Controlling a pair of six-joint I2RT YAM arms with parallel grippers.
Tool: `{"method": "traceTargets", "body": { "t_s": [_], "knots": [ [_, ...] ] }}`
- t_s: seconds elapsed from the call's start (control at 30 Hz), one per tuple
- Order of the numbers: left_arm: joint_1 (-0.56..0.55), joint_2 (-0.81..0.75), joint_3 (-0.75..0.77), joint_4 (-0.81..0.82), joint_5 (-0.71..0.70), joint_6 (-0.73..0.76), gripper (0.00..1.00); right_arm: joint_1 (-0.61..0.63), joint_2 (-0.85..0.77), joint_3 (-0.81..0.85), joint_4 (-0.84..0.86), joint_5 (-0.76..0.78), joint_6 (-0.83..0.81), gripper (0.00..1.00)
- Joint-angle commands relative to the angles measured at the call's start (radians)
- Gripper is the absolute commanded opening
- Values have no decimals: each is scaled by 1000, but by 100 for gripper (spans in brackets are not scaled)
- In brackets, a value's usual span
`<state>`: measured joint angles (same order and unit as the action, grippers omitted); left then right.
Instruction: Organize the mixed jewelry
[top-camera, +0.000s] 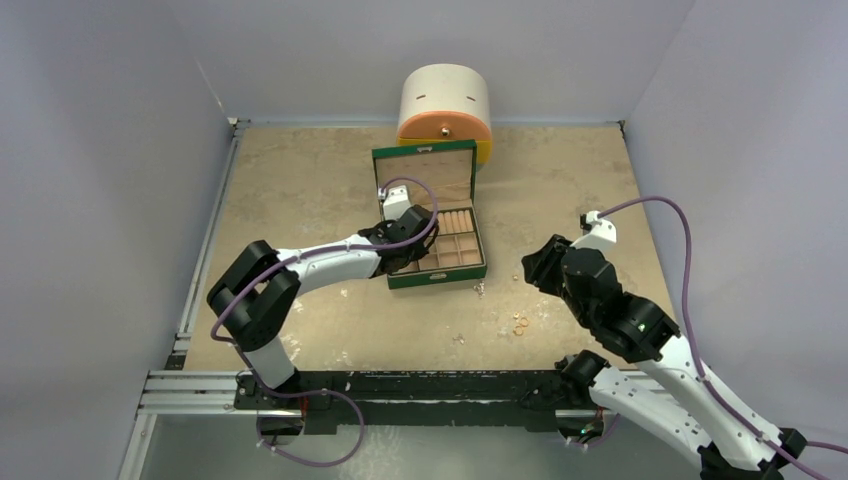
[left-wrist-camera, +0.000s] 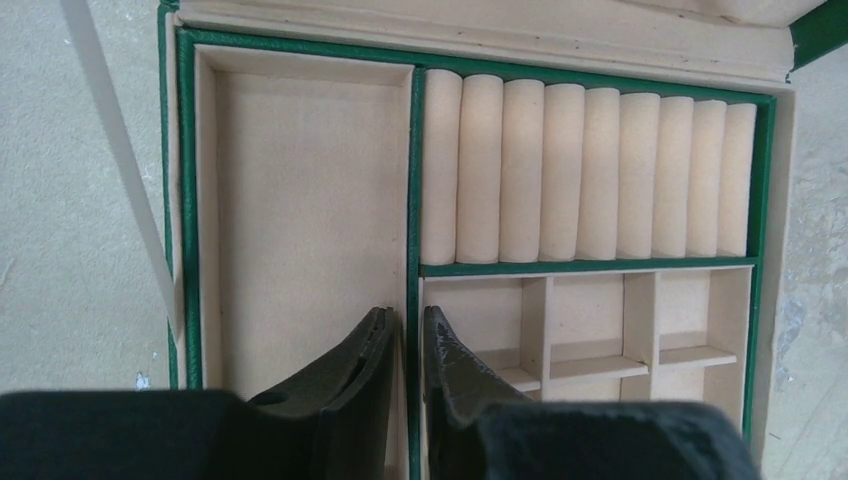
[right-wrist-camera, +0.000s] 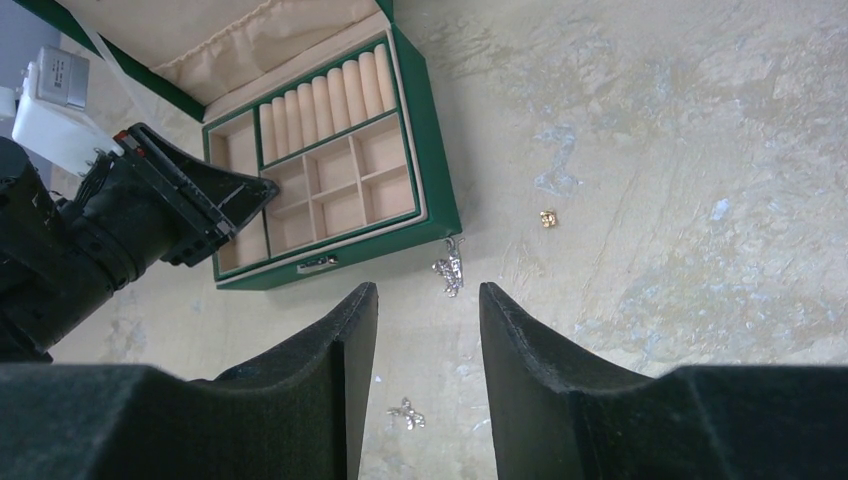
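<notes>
The mixed jewelry lies loose on the table in front of the open green box (top-camera: 437, 279): gold rings (top-camera: 520, 323), a silvery piece (top-camera: 479, 288) and another silvery bit (top-camera: 459, 339). My left gripper (top-camera: 408, 258) hangs inside the box at its left side. Its jaws (left-wrist-camera: 410, 315) stand only a narrow slit apart over the green divider (left-wrist-camera: 413, 180), with nothing showing between them. My right gripper (right-wrist-camera: 425, 290) is open above the table. A silvery piece (right-wrist-camera: 449, 272) lies just beyond its tips, another (right-wrist-camera: 407, 413) under the gap, and a gold piece (right-wrist-camera: 547, 218) to the right.
A white and orange cylinder (top-camera: 445, 110) stands behind the box's raised lid (top-camera: 424, 172). The box holds a row of tan ring rolls (left-wrist-camera: 585, 170), small square cells (left-wrist-camera: 585, 330) and one long compartment (left-wrist-camera: 300, 220). Walls close off the table on three sides.
</notes>
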<state>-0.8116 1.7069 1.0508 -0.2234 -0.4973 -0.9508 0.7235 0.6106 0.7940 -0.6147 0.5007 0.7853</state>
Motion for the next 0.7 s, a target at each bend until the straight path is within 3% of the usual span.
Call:
{"method": "traceTargets", "body": {
  "t_s": [0.0, 0.17, 0.67],
  "knots": [
    [16, -18, -4, 12, -14, -16, 24, -3, 10, 0, 38, -2, 11, 46],
    [15, -56, 8, -19, -18, -15, 37, -4, 29, -1, 42, -11, 9, 47],
    [17, -261, 93, -152, -3, 100, 48, -4, 115, -39, 47, -8, -8, 47]
  ]
}}
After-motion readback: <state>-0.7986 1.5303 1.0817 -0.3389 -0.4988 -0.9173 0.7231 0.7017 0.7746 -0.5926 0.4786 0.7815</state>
